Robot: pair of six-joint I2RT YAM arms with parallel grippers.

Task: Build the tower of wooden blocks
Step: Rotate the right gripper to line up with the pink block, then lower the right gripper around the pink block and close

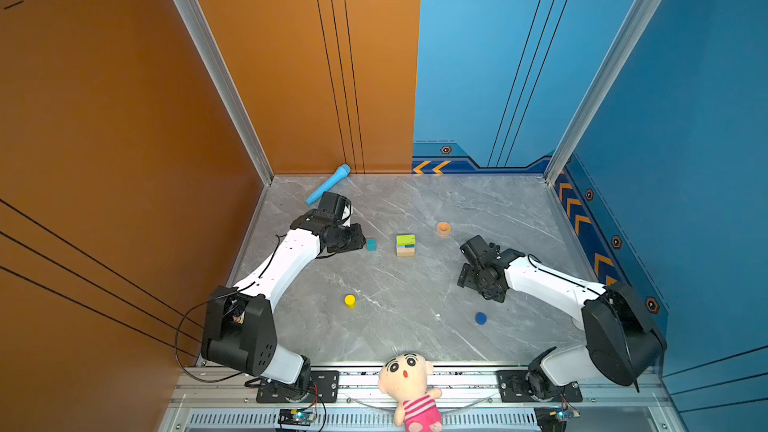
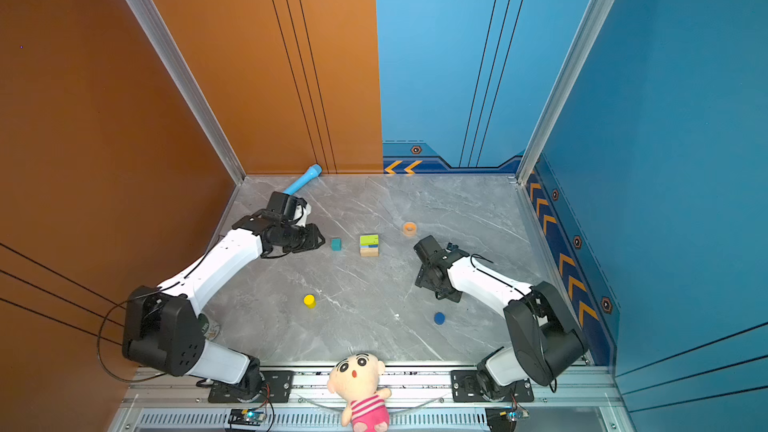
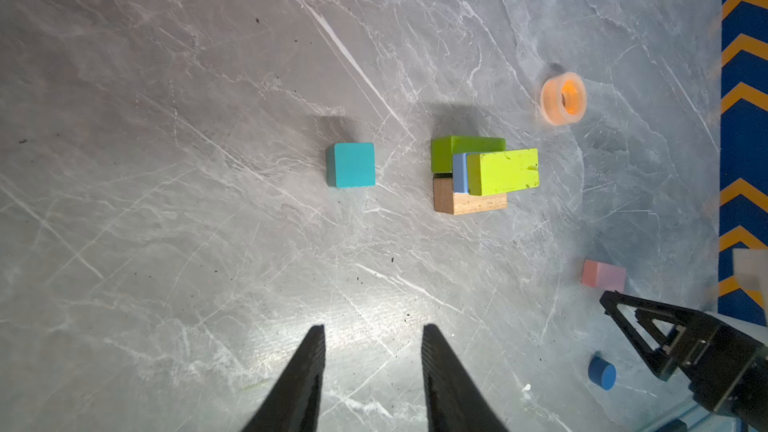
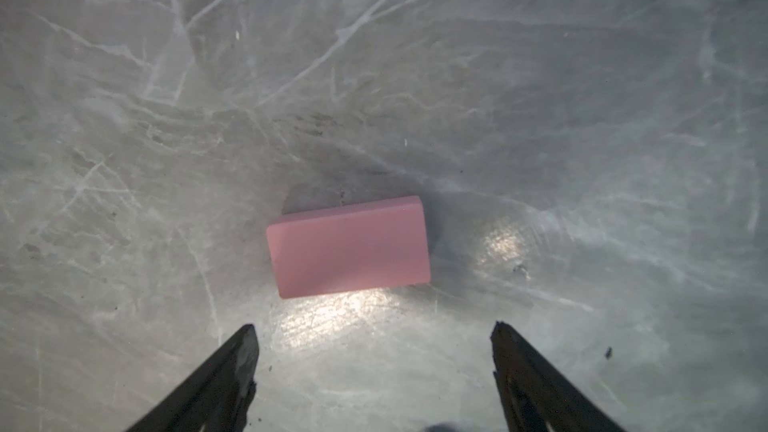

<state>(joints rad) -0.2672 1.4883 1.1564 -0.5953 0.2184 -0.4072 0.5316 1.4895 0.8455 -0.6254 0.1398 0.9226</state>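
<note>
The wood block tower [image 1: 405, 245] stood near the middle of the grey marble-patterned table [image 1: 395, 276]. In the left wrist view we saw its make-up: a tan wooden brick [image 3: 469, 202] and a darker green brick [image 3: 446, 151] lay side by side at the bottom, a light blue cube [image 3: 459, 172] sat on them, and a lime green brick [image 3: 503, 171] lay flat on top.

A teal cube [image 1: 371, 244] rested on the table just to the left of the tower, apart from it, between the tower and the left pincer [image 3: 372, 328]. That pincer faced the cube with its jaws partly apart and nothing between them.

To the right, a pink brick [image 4: 349, 247] lay flat on the table just ahead of the right pincer [image 4: 374, 326], whose jaws were spread wide and held nothing. In both top views the right arm's wrist hid this brick.

Nearer the front we found a yellow short cylinder [image 1: 350, 300] standing alone on the left side and a dark blue short cylinder [image 1: 481, 318] on the right, close to the right arm.

An orange tape ring [image 1: 443, 228] lay beyond the tower to its right. A long light-blue toy microphone [image 1: 328, 184] lay by the far left corner, behind the left arm. A plush doll in a pink striped outfit [image 1: 409, 388] hung over the front rail.
</note>
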